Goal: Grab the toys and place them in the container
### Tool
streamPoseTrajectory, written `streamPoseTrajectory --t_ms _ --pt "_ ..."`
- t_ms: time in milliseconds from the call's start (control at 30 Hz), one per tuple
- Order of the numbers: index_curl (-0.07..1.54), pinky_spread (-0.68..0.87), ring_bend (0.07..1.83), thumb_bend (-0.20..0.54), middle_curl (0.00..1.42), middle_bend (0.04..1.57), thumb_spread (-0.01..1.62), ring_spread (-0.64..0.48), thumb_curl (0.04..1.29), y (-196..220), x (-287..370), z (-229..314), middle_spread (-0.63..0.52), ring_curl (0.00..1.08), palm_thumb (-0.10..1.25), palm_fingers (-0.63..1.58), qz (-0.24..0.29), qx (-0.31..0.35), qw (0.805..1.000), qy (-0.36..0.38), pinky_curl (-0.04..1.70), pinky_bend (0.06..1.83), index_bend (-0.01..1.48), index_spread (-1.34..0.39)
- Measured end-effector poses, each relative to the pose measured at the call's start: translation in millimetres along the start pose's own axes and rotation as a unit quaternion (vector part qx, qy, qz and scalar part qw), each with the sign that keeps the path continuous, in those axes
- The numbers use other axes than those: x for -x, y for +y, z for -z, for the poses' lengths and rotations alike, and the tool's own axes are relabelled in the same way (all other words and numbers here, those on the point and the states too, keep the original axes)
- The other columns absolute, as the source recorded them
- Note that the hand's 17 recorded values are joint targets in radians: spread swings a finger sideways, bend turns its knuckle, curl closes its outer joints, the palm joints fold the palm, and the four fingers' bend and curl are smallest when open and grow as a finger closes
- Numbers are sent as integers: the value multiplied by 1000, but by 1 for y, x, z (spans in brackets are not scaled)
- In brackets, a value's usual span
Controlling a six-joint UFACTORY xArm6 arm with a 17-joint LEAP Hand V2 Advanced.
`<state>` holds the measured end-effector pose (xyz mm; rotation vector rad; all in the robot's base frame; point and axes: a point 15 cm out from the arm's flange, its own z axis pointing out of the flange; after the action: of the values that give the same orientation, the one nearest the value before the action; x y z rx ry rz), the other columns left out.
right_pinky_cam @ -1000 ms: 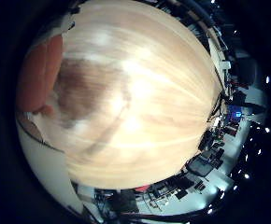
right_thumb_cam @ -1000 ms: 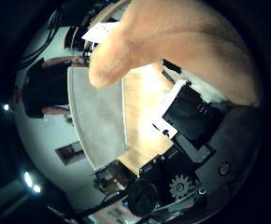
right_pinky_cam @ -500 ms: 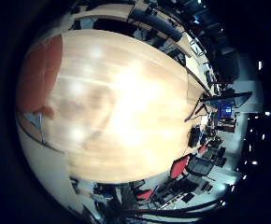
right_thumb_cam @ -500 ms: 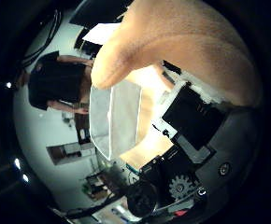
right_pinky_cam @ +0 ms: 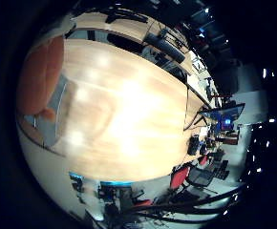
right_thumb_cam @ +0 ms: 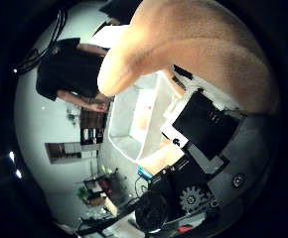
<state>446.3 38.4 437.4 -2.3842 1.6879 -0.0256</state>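
Observation:
A soft peach-tan toy [right_thumb_cam: 198,44] fills much of the thumb side view, pressed close against my palm. My right hand [right_thumb_cam: 208,134] is curled round it, with black and white finger parts lying against its side. The same toy shows as an orange mass [right_pinky_cam: 37,78] at the rim of the little finger side view. A clear rectangular container [right_thumb_cam: 134,124] stands open on the wooden table [right_pinky_cam: 129,119], below and beside the toy. The table lies well below the palm.
The long wooden table runs on toward a far edge with a dark monitor [right_pinky_cam: 224,119] beyond it. Red chairs [right_pinky_cam: 179,179] and dark office clutter stand along one side. Another wooden desk [right_pinky_cam: 124,24] is behind.
The table has shrunk in the little finger side view, so my hand has risen with the toy. The container has come fully into the thumb side view.

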Motion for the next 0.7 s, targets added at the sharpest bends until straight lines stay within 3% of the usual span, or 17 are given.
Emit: streamPoseTrajectory --t_ms 367,700 --pt "680 -564 1163 -14 634 781 978 -380 362 -13 107 -8 -460 481 1121 1148 71 3 997 -18 388 1075 294 -611" --pt "702 -572 1162 -14 638 767 992 -382 356 -10 163 -15 -466 485 1118 1139 118 12 993 -25 403 1064 259 -619"
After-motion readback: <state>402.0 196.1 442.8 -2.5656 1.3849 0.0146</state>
